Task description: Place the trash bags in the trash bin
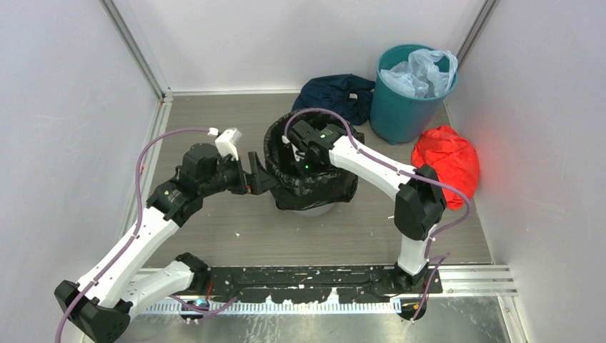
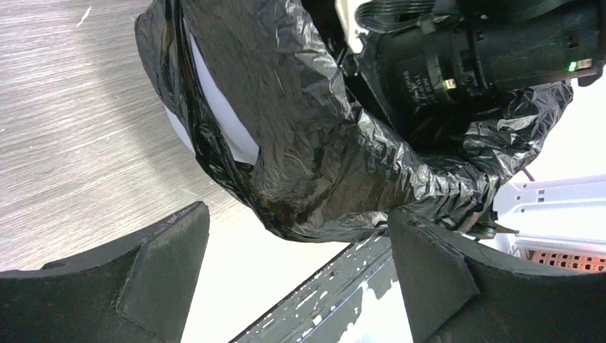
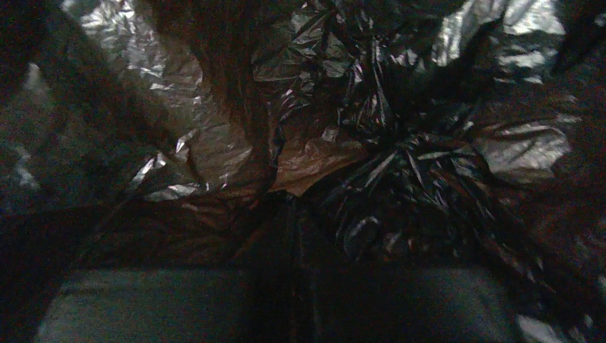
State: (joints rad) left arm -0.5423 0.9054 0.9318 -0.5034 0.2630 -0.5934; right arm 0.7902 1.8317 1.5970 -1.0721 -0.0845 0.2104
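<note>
The left arm stretches low over the table (image 1: 214,236), and its tool (image 1: 257,174) is spread wide at the left rim of the trash bags (image 1: 321,187), which are draped over the trash bin (image 1: 314,210). The right arm is bent sharply at the elbow, with its tool (image 1: 306,168) sunk inside the trash bags. It is closed on the bag plastic.

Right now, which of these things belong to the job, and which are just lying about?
For the job: black bag, grey bin under it.
Lying about: teal bin, pale blue bag, red bundle, dark blue cloth.
</note>
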